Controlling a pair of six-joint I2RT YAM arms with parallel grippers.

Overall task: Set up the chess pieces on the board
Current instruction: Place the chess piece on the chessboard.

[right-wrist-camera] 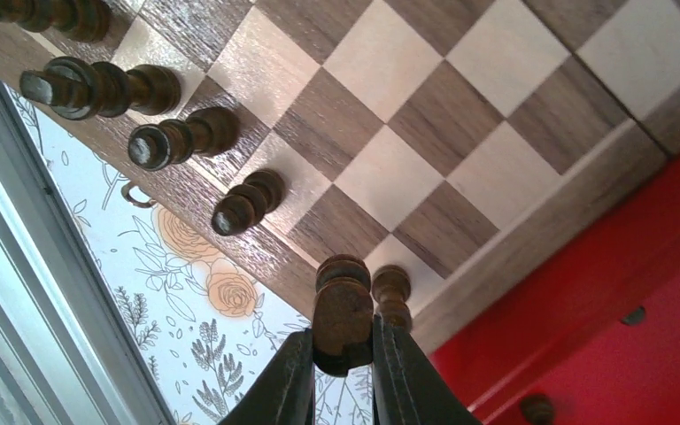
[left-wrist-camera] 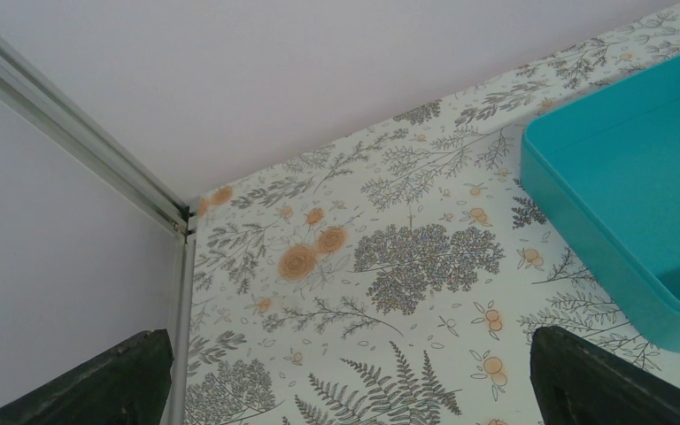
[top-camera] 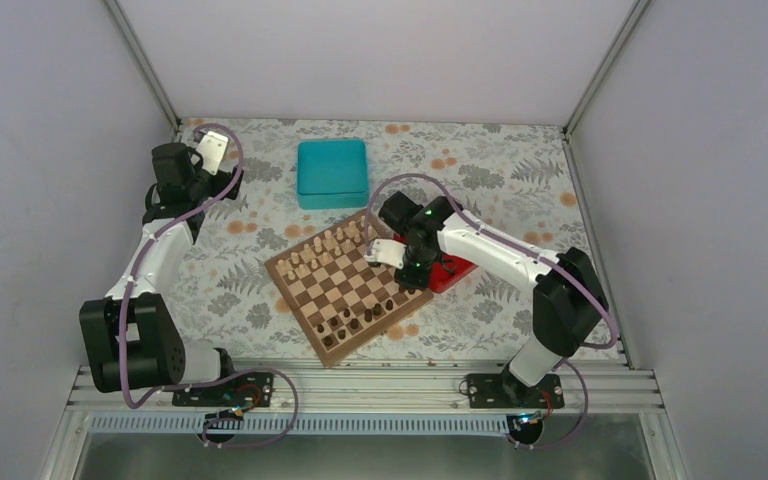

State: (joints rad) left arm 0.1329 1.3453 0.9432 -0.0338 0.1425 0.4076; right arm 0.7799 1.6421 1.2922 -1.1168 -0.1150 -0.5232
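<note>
Dark side only partly set

The left gripper (left-wrist-camera: 354,394) hangs spread and empty beside the teal square box (left-wrist-camera: 584,235); several tiny dark brown wooden chess pieces (right-wrist-camera: 248,202) line the checkered wooden chessboard (top-camera: 340,285); the right gripper (right-wrist-camera: 343,359) clamps another over its corner, beside the red square tray (right-wrist-camera: 602,301).

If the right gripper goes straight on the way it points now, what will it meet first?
Probably the board, in its edge row by the red tray. The dark piece in the right gripper would land first, close beside a standing dark piece. Depth is unclear.
</note>
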